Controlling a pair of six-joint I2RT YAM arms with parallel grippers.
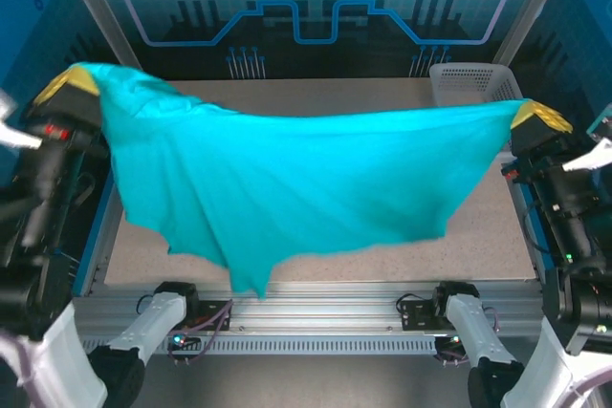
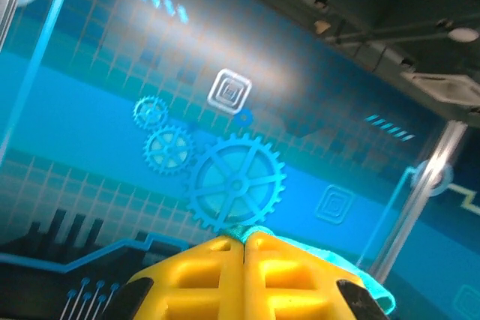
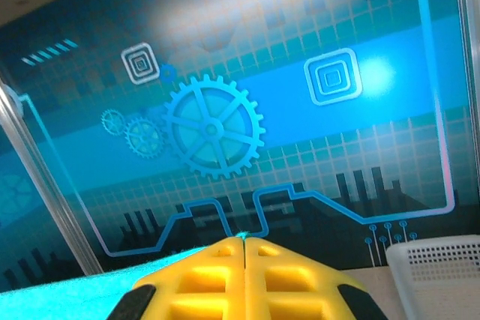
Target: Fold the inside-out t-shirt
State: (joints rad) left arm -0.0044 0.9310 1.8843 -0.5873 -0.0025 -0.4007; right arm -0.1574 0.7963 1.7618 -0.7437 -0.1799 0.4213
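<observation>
You were in a robot lab cell: aluminium frame post, blue gear-print backdrop, speckled bench, arm bases bolted on a slotted rail, all enclosed.

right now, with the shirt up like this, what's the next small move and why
Probably lower both arms together to lay it flat: the left gripper and right gripper are shut on the t-shirt, stretched and sagging over the table.
</observation>
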